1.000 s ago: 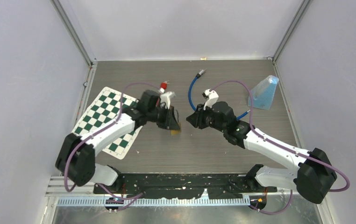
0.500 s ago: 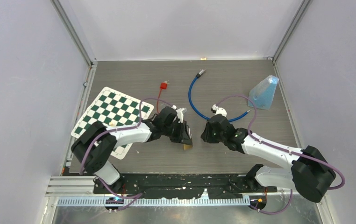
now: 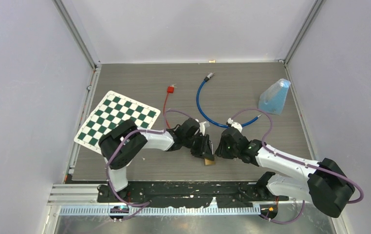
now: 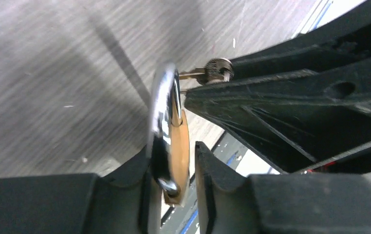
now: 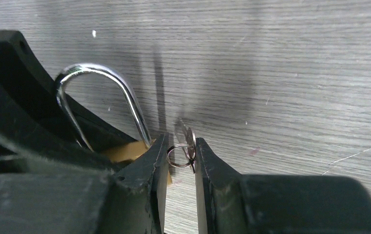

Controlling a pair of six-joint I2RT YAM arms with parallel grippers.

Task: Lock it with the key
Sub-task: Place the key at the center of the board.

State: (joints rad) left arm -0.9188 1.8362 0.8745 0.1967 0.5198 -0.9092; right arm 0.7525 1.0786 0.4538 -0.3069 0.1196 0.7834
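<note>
Top view: a checkered mat (image 3: 118, 122) is noted at the left of the table (image 3: 251, 78). A red-tagged cord (image 3: 171, 89), a blue cable (image 3: 197, 103) and a blue bag (image 3: 274, 96) lie further right, all well apart from the work. The left arm (image 3: 149, 139) and right arm (image 3: 281, 160) are met near the front edge. Only a brass corner of the padlock (image 3: 208, 160) is seen beneath them. How either pair of jaws stands cannot be read from here.

Left wrist view: the padlock is shown edge-on, its brass body low between the left jaws and its steel shackle (image 4: 162, 97) standing above them. The jaws are set narrow around it. A thin gap is seen on one side, so a firm grip cannot be told. The key (image 4: 214, 69) is seen at the tip of the right jaws, just beside the shackle top.

Right wrist view: the shackle is shown as a full arch; whether it is latched cannot be told. The key and its ring (image 5: 176, 156) are pinched between the nearly closed right jaws. The keyhole is hidden.
</note>
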